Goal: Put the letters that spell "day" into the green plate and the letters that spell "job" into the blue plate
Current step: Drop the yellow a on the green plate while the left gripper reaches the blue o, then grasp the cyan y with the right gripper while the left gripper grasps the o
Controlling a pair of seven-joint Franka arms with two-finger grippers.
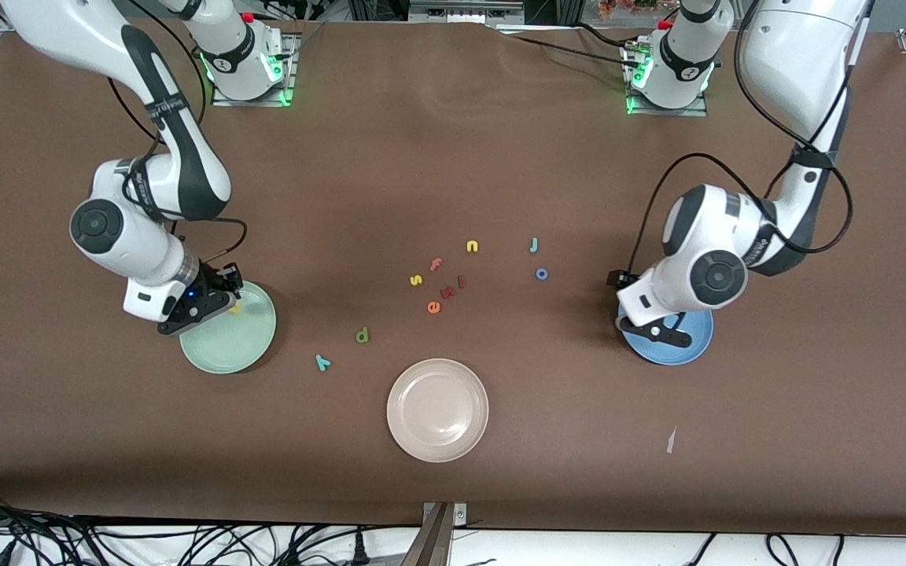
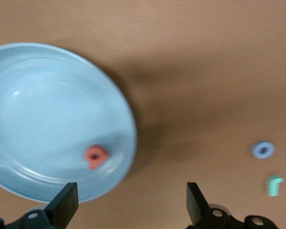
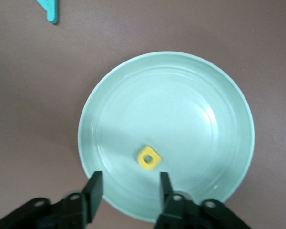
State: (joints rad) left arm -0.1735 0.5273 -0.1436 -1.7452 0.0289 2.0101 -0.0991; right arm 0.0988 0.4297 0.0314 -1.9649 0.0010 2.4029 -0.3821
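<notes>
In the green plate (image 3: 166, 133) at the right arm's end of the table lies the yellow a (image 3: 148, 157), with the right gripper (image 3: 127, 191) hanging over the plate's rim, fingers parted and holding nothing. In the blue plate (image 2: 38, 119) at the left arm's end rests the red-pink b (image 2: 95, 156); the left gripper (image 2: 128, 202) hovers over that plate's edge, jaws spread wide and empty. On the brown table (image 1: 453, 157) between the plates, the olive-green d (image 1: 362, 336) and teal y (image 1: 322, 362) lie near the green plate, while the teal-blue j (image 1: 534, 245) and blue o (image 1: 542, 273) sit closer to the blue one. A cluster of spare letters (image 1: 441, 279) lies mid-table, and a beige plate (image 1: 437, 409) sits nearest the front camera.
</notes>
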